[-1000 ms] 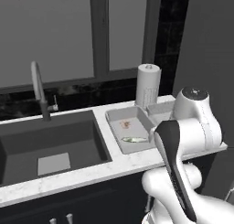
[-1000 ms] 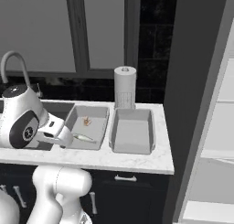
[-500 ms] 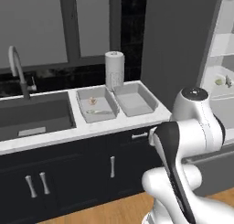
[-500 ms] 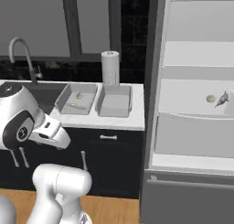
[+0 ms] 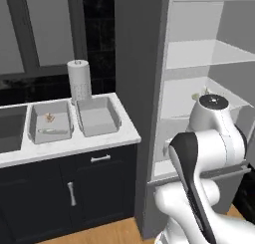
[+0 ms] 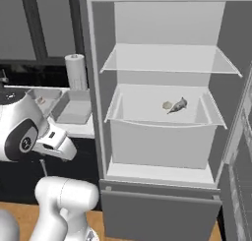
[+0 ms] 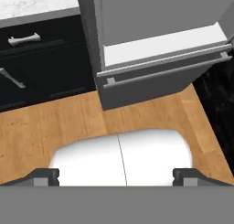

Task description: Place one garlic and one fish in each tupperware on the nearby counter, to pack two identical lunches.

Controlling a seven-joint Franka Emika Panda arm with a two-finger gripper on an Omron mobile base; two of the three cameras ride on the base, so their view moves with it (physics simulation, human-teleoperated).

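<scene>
On the white counter (image 5: 107,137) stand two grey tupperware trays. The left tupperware (image 5: 34,123) holds a garlic (image 5: 50,117) and a fish (image 5: 50,132). The right tupperware (image 5: 117,119) looks empty. In the right base view, another garlic (image 6: 167,105) and another fish (image 6: 180,104) lie side by side on the middle shelf of the open fridge (image 6: 162,112). My gripper (image 7: 117,176) points down at the wooden floor in front of the fridge. It is open, and nothing sits between its fingertips (image 7: 45,175).
A paper towel roll (image 5: 79,81) stands behind the trays. Dark cabinet fronts (image 5: 74,188) run under the counter. The fridge's lower drawer (image 7: 160,77) juts out over the floor. The fridge's side wall (image 5: 144,113) rises right beside the counter's end.
The base has driven to the right. The whole view has shifted from the sink and trays to the open fridge. The gripper stays open and empty.
</scene>
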